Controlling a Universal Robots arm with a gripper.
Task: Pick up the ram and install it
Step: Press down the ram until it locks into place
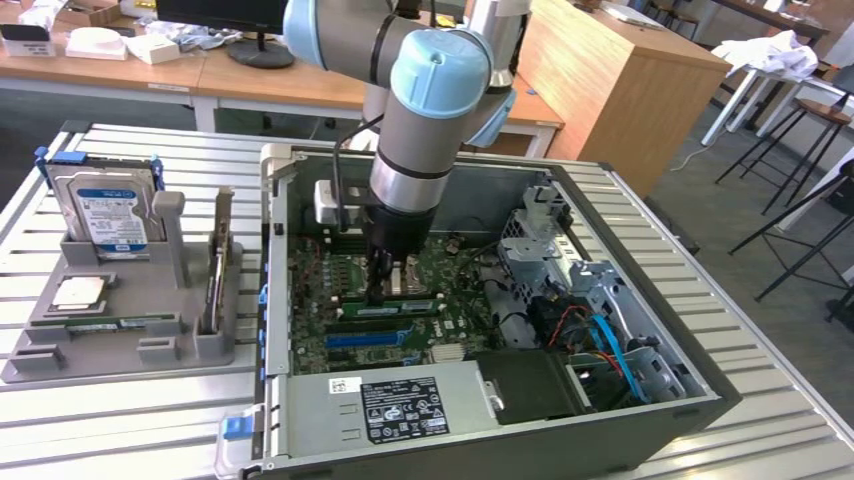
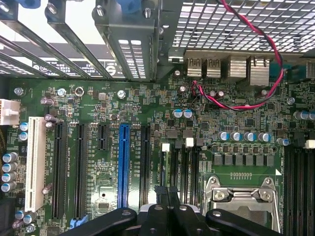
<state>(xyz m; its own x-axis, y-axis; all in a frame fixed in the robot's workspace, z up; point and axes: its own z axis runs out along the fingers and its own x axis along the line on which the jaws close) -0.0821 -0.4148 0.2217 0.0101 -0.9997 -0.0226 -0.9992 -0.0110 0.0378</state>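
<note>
Gripper fingers clenched together, nothing held between them, tips down over the motherboard beside the CPU socket. Ram: prob. the long green stick lying in the slot directly under the fingertips; whether it is fully seated can't be told. Handling (est.): light, stiff, thin, fragile. Grip by the long edges, not the chips. Writing: PSU label and blue hard-drive label, well off to the gripper's side, aren't legible.

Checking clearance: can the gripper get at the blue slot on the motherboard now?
Probably yes. The gripper, shut, hangs inside the open case just above the motherboard; the blue slot lies bare close by, no card or cable across it.
</note>
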